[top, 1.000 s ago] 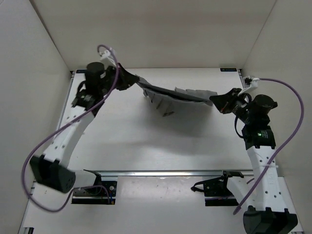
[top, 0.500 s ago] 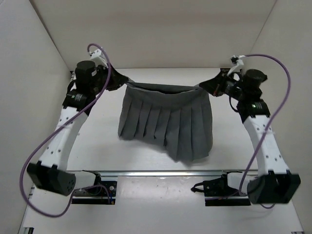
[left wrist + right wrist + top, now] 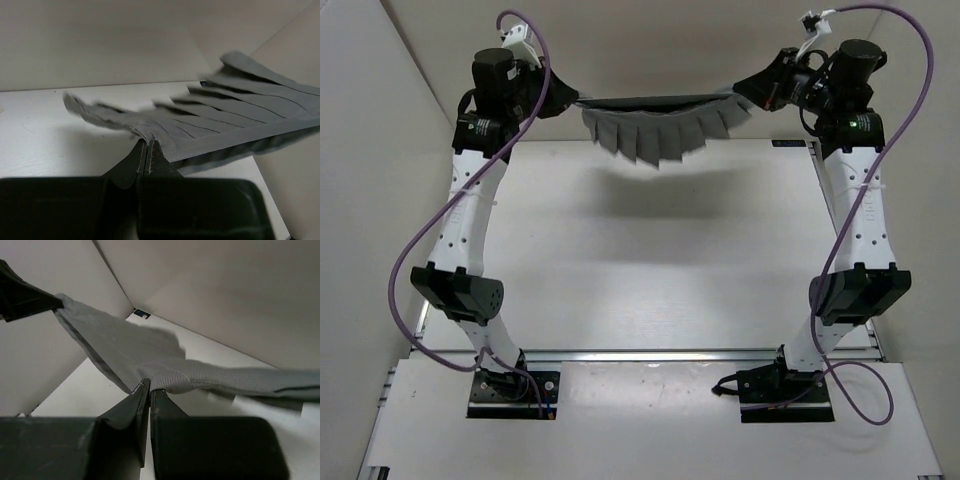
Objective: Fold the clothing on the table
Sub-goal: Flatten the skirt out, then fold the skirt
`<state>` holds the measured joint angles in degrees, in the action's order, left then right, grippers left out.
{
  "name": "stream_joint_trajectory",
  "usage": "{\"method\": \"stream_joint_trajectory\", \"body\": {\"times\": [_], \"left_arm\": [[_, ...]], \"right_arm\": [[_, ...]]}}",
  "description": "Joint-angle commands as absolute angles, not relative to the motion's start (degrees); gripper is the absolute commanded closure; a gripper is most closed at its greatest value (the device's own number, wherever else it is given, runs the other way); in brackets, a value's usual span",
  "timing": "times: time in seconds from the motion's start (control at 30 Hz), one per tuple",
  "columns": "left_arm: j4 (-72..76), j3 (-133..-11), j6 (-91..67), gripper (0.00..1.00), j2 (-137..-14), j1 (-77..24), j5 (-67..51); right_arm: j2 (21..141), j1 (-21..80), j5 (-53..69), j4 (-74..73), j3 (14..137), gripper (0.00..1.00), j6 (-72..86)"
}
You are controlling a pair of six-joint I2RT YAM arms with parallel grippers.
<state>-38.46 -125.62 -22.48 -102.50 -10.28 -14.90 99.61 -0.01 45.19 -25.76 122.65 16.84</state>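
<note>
Grey pleated fabric skirt [image 3: 650,128] is hanging stretched left-right over matte white worktop [image 3: 650,260] | left jaws, right jaws pinching its ends

Aloft — left gripper [image 3: 574,98], right gripper [image 3: 739,88] clamped

right jaws: pinched on clothing [image 3: 125,350] edge | cloth stretched to left jaws, upper-left | table [image 3: 300,440] below
</note>
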Motion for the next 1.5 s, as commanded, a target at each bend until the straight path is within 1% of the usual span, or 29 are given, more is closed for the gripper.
{"method": "stream_joint_trajectory", "body": {"times": [0.0,0.07,0.1,0.17,0.2,0.23,0.27,0.33,0.4,0.5,0.6,0.7,0.73,0.77,0.8,0.83,0.9,0.93,0.97,1.0,1.03,1.1,1.13,1.2,1.27,1.3,1.37,1.4,1.47], "left_arm": [[-38.5,-118.6,-19.5,1.00,-97.4,-8.7,-9.2],[-35.3,-106.6,-19.9,1.00,-93.1,-9.4,-8.4],[-33.4,-103.0,-20.2,1.00,-91.9,-9.5,-8.5],[-27.2,-87.4,-22.5,1.00,-86.0,-10.2,-8.1],[-25.2,-83.0,-23.0,1.00,-84.5,-10.1,-8.8],[-21.4,-74.2,-24.6,1.00,-81.0,-10.5,-8.3],[-19.9,-65.5,-26.3,1.00,-78.2,-10.5,-8.6],[-15.4,-55.3,-28.5,1.00,-75.4,-11.1,-8.4],[-14.6,-46.0,-29.4,1.00,-74.1,-11.9,-8.8],[-13.5,-39.0,-30.7,1.00,-74.0,-13.5,-10.1],[-12.5,-33.8,-31.5,0.97,-73.0,-15.1,-11.4],[-11.9,-30.2,-32.3,0.91,-69.9,-15.8,-11.2],[-11.6,-30.1,-32.4,0.79,-69.3,-15.6,-11.5],[-12.0,-29.3,-32.4,0.64,-67.7,-16.2,-11.8],[-12.9,-29.2,-31.8,0.60,-65.8,-15.6,-12.5],[-13.3,-29.3,-31.8,0.57,-64.1,-16.3,-12.8],[-16.2,-29.9,-29.8,0.46,-60.5,-15.6,-13.0],[-17.2,-30.3,-28.7,0.44,-58.2,-15.1,-12.6],[-18.1,-31.0,-28.2,0.40,-55.8,-14.7,-12.3],[-18.8,-31.5,-25.9,0.38,-54.8,-14.8,-11.7],[-19.8,-32.4,-23.8,0.39,-53.1,-14.9,-9.9],[-19.1,-32.3,-18.8,0.43,-51.2,-19.0,-6.8],[-18.4,-31.6,-16.7,0.47,-50.3,-19.9,-4.4],[-17.1,-29.5,-14.7,0.51,-49.7,-21.1,-4.1],[-16.8,-27.5,-14.3,0.50,-50.6,-20.6,-6.6],[-16.6,-27.9,-14.2,0.46,-51.5,-21.3,-6.5],[-18.4,-28.7,-12.4,0.42,-53.3,-24.0,-4.1],[-18.4,-28.6,-12.4,0.41,-55.2,-25.4,-3.8],[-19.4,-29.0,-11.7,0.37,-57.5,-26.2,-3.0]], "right_arm": [[98.0,-4.0,43.8,-25.6,115.7,1.00,15.1],[96.5,-3.1,43.1,-24.6,108.1,1.00,13.6],[95.4,-2.5,42.5,-23.3,102.4,0.99,13.1],[92.7,-1.5,41.9,-17.7,91.4,1.00,14.0],[90.3,-1.5,41.0,-16.1,84.1,1.00,14.3],[89.2,-0.6,40.3,-13.0,76.7,1.00,15.9],[87.6,-0.4,39.4,-11.6,73.3,1.00,16.3],[85.3,1.4,37.0,-9.0,61.8,1.00,18.3],[83.2,2.3,36.5,-6.9,54.9,1.00,20.0],[81.9,4.1,35.2,-7.0,46.8,1.00,21.4],[80.2,4.8,31.0,-10.6,41.5,1.00,22.6],[77.4,6.9,29.6,-12.3,38.6,1.00,24.9],[76.8,8.6,28.2,-12.7,38.3,1.00,25.3],[75.9,10.2,27.5,-14.1,38.1,0.99,26.3],[75.6,11.0,27.5,-14.8,37.6,0.94,27.0],[74.5,11.2,29.2,-15.1,36.9,0.92,27.4],[72.7,11.2,32.2,-16.3,34.6,0.81,27.5],[70.9,11.1,34.6,-16.9,33.4,0.73,25.9],[68.4,11.2,35.2,-17.7,33.1,0.69,25.1],[65.7,12.4,33.4,-20.4,33.8,0.61,22.1],[64.3,14.4,31.6,-22.9,34.9,0.57,18.3],[58.6,17.7,24.4,-25.5,36.5,0.51,11.9],[57.4,19.0,23.1,-26.1,37.7,0.52,7.3],[54.6,19.2,20.4,-26.3,38.1,0.51,1.1],[52.9,17.6,20.5,-26.5,37.8,0.60,-8.3],[52.2,17.7,18.6,-26.6,37.2,0.62,-10.2],[51.7,19.8,14.2,-26.6,35.6,0.61,-16.2],[51.5,21.2,9.8,-26.2,34.9,0.61,-17.1],[52.2,26.6,5.7,-24.8,31.9,0.63,-21.6]]}}
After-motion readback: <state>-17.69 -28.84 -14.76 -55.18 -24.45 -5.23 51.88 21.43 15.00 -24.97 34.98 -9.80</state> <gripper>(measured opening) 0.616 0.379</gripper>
